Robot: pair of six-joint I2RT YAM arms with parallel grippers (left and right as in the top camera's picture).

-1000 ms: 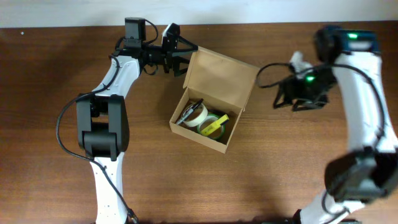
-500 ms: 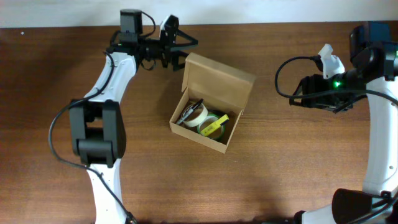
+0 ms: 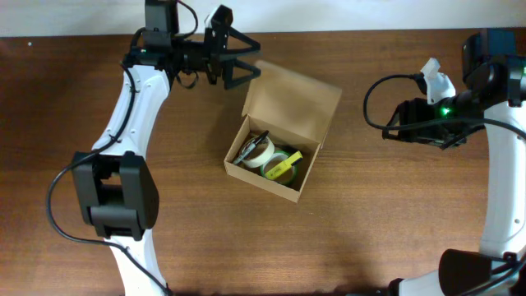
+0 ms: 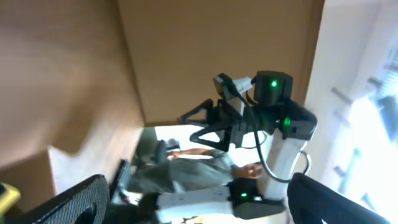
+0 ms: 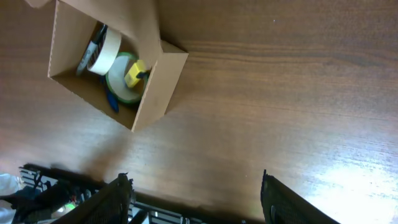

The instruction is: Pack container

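The container (image 3: 283, 111), a tan cardboard box, stands at the table's middle with its flap lid raised and leaning toward the back. Inside lie tape rolls (image 3: 275, 162), a dark pen and a yellow piece. My left gripper (image 3: 244, 64) is open, just behind the lid's top left corner, not holding it. In the left wrist view the lid (image 4: 205, 50) fills the top and the fingers (image 4: 193, 199) are spread wide. My right gripper (image 3: 388, 130) is open and empty, well to the right of the box. The right wrist view shows the box (image 5: 149, 93) at upper left, fingers (image 5: 196, 196) apart.
The brown wooden table (image 3: 370, 230) runs to a white wall along its back edge. My right arm (image 4: 273, 124) shows in the left wrist view beyond the lid. Cables hang from both arms.
My left gripper drew back and rose away from the lid's corner. The right arm rose and shifted slightly to the right over the last second. The box has not moved.
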